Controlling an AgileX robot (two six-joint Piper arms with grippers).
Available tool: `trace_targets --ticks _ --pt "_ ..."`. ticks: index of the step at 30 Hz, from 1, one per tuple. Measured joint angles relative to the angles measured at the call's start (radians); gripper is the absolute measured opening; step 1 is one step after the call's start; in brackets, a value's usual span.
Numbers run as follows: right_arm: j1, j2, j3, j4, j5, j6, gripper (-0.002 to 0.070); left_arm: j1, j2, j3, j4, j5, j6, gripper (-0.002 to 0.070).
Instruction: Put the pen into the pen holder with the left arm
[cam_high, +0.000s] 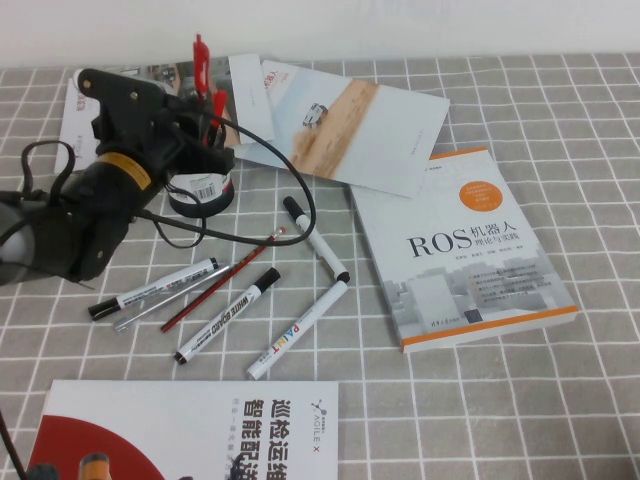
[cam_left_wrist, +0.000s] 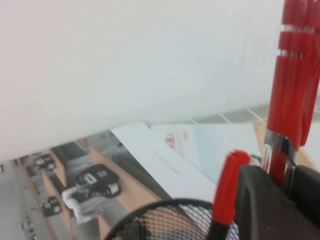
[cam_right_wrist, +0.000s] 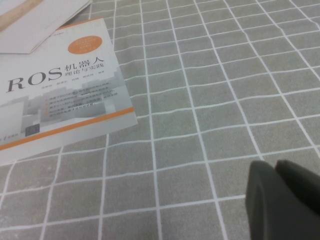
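Left gripper (cam_high: 207, 103) fingers grasp the red pen (cam_high: 201, 58) upright above the black mesh pen holder (cam_high: 203, 190) at the table's far left. Right gripper (cam_right_wrist: 285, 197) fingers rest clenched over the bare checked table (cam_right_wrist: 210, 100).

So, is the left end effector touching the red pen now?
Touching. In the left wrist view, the left end effector grips the pen upright above the pen holder. The right end effector hangs over bare tablecloth.
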Motion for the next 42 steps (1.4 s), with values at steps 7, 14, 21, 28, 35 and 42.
trace_targets --ticks 7,14,21,28,35,42 --pt "0.0 0.0 0.0 0.0 0.0 0.0 -0.0015 0.0 0.0 0.0 0.012 0.014 -0.015 0.024" --pt "0.0 0.0 0.0 0.0 0.0 0.0 -0.0015 0.0 -0.008 0.0 0.012 0.04 -0.017 0.0322" --pt "0.0 0.0 0.0 0.0 0.0 0.0 -0.0015 0.0 -0.176 0.0 0.026 0.277 -0.017 0.0193" --pt "0.0 0.0 0.0 0.0 0.0 0.0 -0.0015 0.0 -0.477 0.016 0.026 0.527 -0.017 0.0012" --pt "0.0 0.0 0.0 0.0 0.0 0.0 -0.0015 0.0 -0.804 0.185 0.026 0.581 -0.03 0.0" --pt "0.0 0.0 0.0 0.0 0.0 0.0 -0.0015 0.0 -1.108 0.399 0.024 0.7 -0.098 0.0"
